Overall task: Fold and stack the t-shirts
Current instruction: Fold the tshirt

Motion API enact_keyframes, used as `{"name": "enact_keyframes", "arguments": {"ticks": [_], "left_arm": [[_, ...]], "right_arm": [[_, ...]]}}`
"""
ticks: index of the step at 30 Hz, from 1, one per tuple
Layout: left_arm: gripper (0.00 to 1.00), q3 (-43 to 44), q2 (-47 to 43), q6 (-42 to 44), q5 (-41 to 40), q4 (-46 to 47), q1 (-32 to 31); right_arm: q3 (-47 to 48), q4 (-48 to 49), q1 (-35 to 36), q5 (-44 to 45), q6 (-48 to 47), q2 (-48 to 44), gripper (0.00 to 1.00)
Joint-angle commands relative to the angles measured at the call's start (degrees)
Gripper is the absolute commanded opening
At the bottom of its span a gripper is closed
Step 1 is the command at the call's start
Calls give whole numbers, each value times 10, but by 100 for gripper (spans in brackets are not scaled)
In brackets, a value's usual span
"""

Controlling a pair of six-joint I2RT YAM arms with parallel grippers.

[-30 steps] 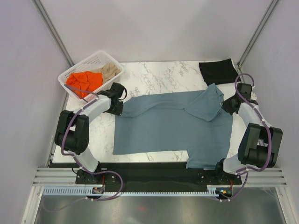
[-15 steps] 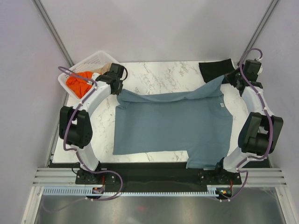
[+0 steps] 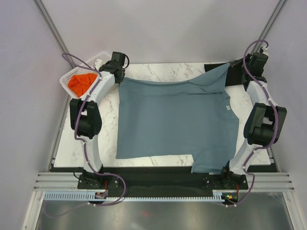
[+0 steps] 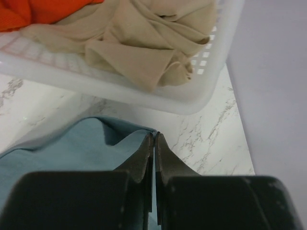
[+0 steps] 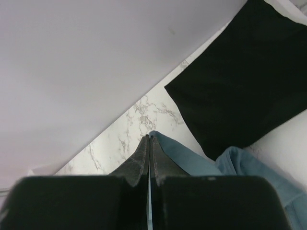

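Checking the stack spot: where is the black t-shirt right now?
In the top view, the black t-shirt lies flat at the table's far right corner, beside the right gripper, its left edge overlapped by the blue-grey t-shirt.

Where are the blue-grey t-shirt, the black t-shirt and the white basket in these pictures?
blue-grey t-shirt (image 3: pixel 177 120), top external view, middle of its spread body.
black t-shirt (image 5: pixel 240 81), right wrist view, middle of the flat cloth.
white basket (image 4: pixel 158 98), left wrist view, its near rim.
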Motion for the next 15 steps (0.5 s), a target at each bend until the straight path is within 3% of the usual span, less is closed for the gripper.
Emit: {"name": "enact_keyframes", "arguments": {"ticks": [1,8,15], "left_arm": [[2,55,31,77,-31,36,0],[2,82,57,113,-4,63,1],[2,56,28,130,-1,65,2]], "right_arm": [[32,88,5,-17,-23,22,0],[31,151,5,-40,-29,47,0],[44,66,4,-22,-53,42,0]]}}
